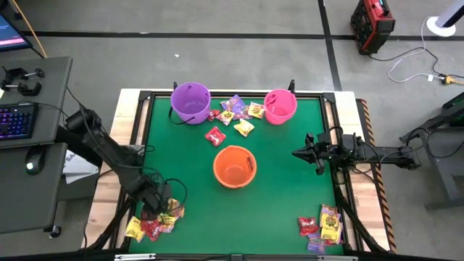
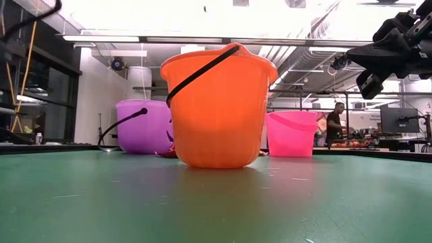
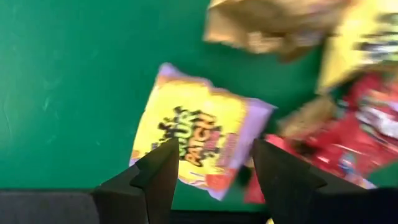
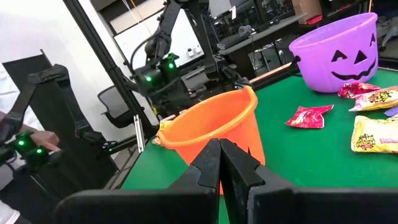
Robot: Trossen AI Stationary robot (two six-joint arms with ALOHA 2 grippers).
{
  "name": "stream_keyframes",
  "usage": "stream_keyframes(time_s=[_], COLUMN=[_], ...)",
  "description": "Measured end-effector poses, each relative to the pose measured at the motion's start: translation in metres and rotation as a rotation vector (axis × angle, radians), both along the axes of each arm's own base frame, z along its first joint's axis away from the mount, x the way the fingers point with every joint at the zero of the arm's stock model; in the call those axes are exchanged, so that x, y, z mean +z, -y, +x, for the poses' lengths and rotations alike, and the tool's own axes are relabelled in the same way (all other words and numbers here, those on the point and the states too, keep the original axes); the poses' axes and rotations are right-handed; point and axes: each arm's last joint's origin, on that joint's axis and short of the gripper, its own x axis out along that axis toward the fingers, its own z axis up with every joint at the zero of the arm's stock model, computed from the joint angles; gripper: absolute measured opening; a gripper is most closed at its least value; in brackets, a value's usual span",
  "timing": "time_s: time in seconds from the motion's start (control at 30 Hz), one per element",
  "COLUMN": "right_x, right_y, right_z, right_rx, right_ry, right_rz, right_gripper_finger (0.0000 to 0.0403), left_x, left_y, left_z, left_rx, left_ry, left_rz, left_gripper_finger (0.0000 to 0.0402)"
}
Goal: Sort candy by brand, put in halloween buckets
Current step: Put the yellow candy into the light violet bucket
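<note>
Three buckets stand upright on the green mat: purple (image 1: 191, 101) and pink (image 1: 280, 106) near the far edge, orange (image 1: 234, 166) in the middle. Candy lies in three groups: between the far buckets (image 1: 235, 109), at the near-left corner (image 1: 156, 223) and at the near-right corner (image 1: 322, 223). One red packet (image 1: 215, 135) lies alone. My left gripper (image 3: 211, 174) is open, low over the near-left pile, its fingers straddling a yellow packet (image 3: 199, 140). My right gripper (image 4: 219, 155) is shut, held above the mat right of the orange bucket (image 4: 211, 124). My left gripper comes at the yellow packet from above, one finger (image 3: 158, 177) over its printed face and the other (image 3: 280, 177) past its edge. Whether the fingers touch the packet, I cannot tell. The packet lies flat on the mat.
Red (image 3: 367, 134) and gold-brown (image 3: 273, 25) packets crowd the near and right sides of the yellow one. Bare mat (image 1: 275, 210) lies between the two near piles. A black frame rail (image 1: 217, 92) edges the table. A desk with a keyboard (image 1: 18, 119) stands to the left.
</note>
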Motion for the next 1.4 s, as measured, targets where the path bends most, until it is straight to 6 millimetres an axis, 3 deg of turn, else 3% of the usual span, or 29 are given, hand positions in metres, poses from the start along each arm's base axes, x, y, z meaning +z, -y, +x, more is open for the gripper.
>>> stream_keyframes(time_s=[0.47,0.57,0.67,0.73,1.07,1.23,1.4], right_x=[0.000,0.000,0.000,0.000,-0.001,-0.001,-0.001], right_y=[0.000,0.000,0.000,0.000,0.000,0.000,0.000], right_z=[0.000,0.000,0.000,0.000,0.000,0.000,0.000], right_rx=[0.001,0.001,0.000,0.000,0.000,0.000,0.000], right_ry=[0.000,0.000,0.000,0.000,-0.006,-0.007,-0.007], right_rz=[0.000,0.000,0.000,0.000,0.000,0.000,0.000], right_gripper_finger=[0.0000,0.0000,0.0000,0.0000,0.0000,0.0000,0.0000], left_x=[-0.032,-0.026,-0.014,-0.005,0.059,0.059,0.045], left_y=[-0.014,-0.012,-0.012,-0.014,-0.054,-0.054,-0.038], left_z=[-0.014,-0.011,-0.004,-0.001,0.000,-0.004,-0.005], left_rx=[0.282,0.282,0.281,0.292,0.427,0.341,0.129], left_ry=[-0.041,-0.026,0.029,0.066,0.354,0.276,0.189], left_rz=[0.015,-0.014,-0.068,-0.096,-0.076,-0.167,-0.193], left_gripper_finger=[0.0183,0.0136,0.0050,0.0014,0.0001,0.0020,0.0082])
